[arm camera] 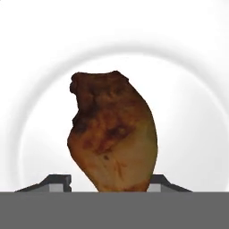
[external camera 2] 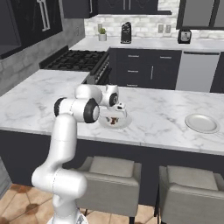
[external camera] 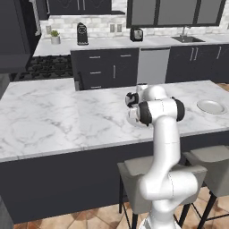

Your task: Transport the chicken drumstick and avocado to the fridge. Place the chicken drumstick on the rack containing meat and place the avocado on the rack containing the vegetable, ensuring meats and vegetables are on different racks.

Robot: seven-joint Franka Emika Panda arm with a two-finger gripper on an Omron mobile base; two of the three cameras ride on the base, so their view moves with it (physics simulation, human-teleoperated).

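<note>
The chicken drumstick [arm camera: 114, 134] is seen in the hand view lying on a white plate [arm camera: 188, 89], straight in front of the pincer [arm camera: 109, 182] and between its two dark tips. The brown meat reaches down to the tips, so the pincer is placed around the drumstick. Whether the jaws already press on the meat cannot be told, because the contact places are hidden at the bottom of the view; a grip is judged to be in preparation or just being made.

From the right base view, the pincer [external camera 2: 117, 114] is pointed down over the same plate [external camera 2: 124, 123], which stands on the marble worktop [external camera 2: 166, 109] near the edge closest to the robot. Something small and brown is seen under it there. This low, vertical pose is probably chosen so that the drumstick can be taken from above across its narrow width.

A second plate [external camera 2: 201, 123], with nothing seen on it, lies well apart to the right of the pincer. Two grey stools [external camera 2: 109, 168] stand below the worktop. In the left base view the pincer is mostly covered by the arm [external camera: 159, 112].

The carrying to the fridge is not yet begun.
</note>
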